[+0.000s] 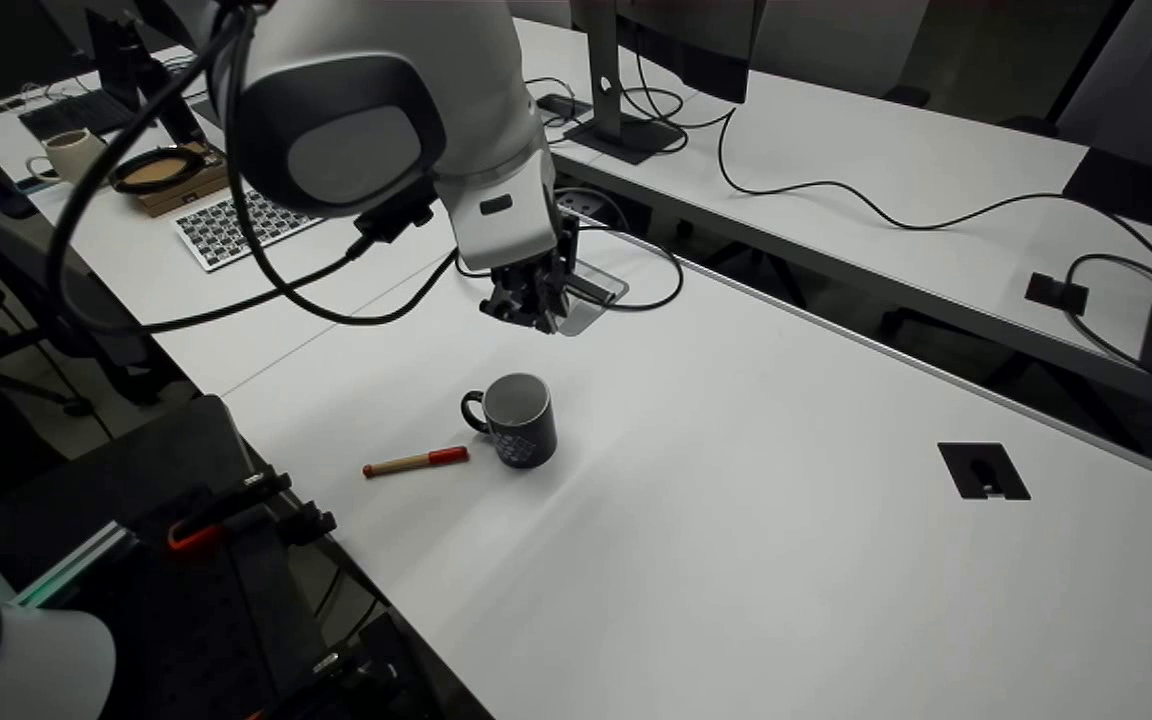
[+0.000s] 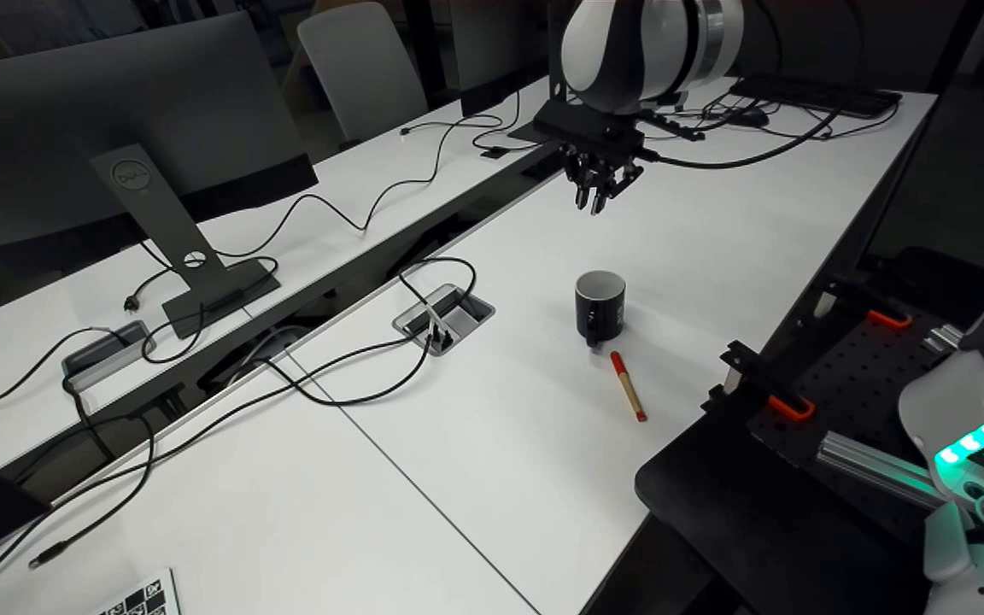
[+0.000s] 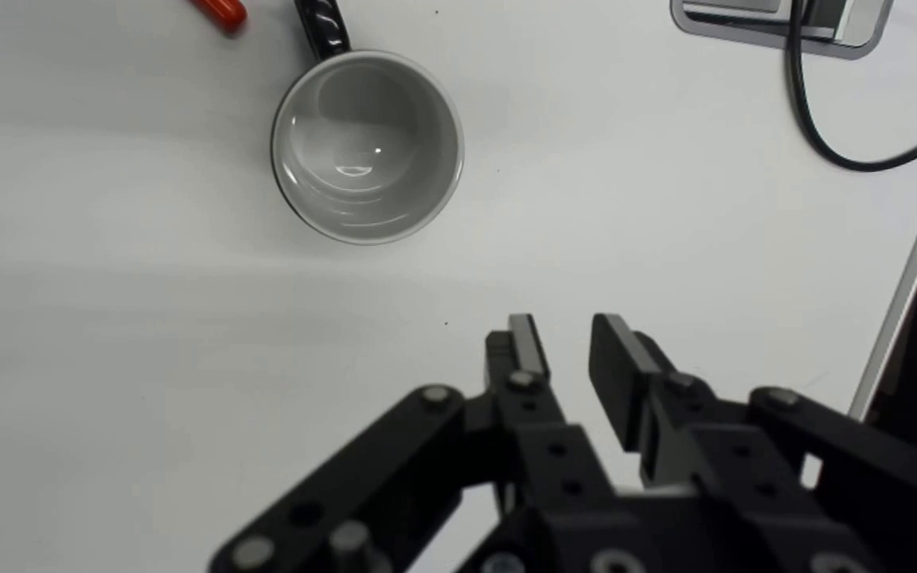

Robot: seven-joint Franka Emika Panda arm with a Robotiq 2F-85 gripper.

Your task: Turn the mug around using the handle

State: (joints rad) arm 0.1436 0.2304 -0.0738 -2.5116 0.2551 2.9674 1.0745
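Note:
The dark mug stands upright on the white table in both exterior views (image 1: 521, 440) (image 2: 600, 309), with a light grey inside. Its handle (image 1: 468, 410) points toward the marker side; it also shows in an exterior view (image 2: 593, 329). In the wrist view the mug (image 3: 368, 147) is seen from above at upper left, its handle (image 3: 323, 28) running to the top edge and cut off there. My gripper (image 3: 562, 334) is partly open, with nothing between its fingers. In both exterior views the gripper (image 1: 543, 322) (image 2: 590, 207) is above the table, apart from the mug.
A thin red-ended marker (image 1: 416, 462) lies close to the mug on its handle side. A table socket box (image 2: 443, 318) with black cables is set in the tabletop. A keyboard (image 1: 241, 230) lies farther along. A black cover plate (image 1: 983, 471) is in the table.

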